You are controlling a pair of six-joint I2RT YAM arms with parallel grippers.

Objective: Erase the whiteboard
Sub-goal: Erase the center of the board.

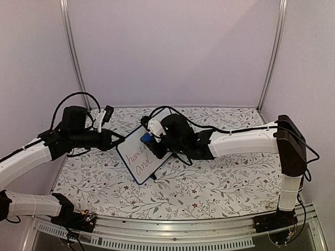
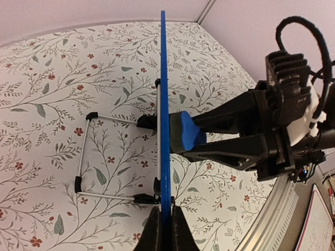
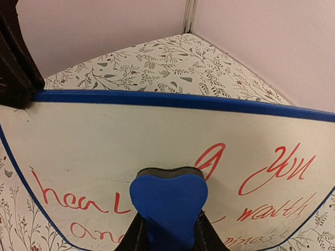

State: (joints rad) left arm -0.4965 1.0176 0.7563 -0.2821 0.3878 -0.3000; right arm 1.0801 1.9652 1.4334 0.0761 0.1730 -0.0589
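Observation:
The whiteboard (image 1: 135,157) is white with a blue edge and red handwriting, and it stands tilted on the table. My left gripper (image 1: 119,141) is shut on its left edge. The left wrist view shows the whiteboard (image 2: 164,94) edge-on, pinched between the left gripper (image 2: 166,227) jaws. My right gripper (image 1: 152,140) is shut on a blue eraser (image 1: 145,138), whose dark felt face presses against the writing side. In the right wrist view the eraser (image 3: 168,198) sits in the right gripper (image 3: 168,232), touching the whiteboard (image 3: 104,130) near its middle, with red words on both sides.
A wire stand with black feet (image 2: 84,157) props the board from behind. The floral table cover (image 1: 220,183) spreads all around. Pale walls with metal rails (image 1: 73,57) close in the back and sides. A metal strip (image 1: 172,230) runs along the near edge.

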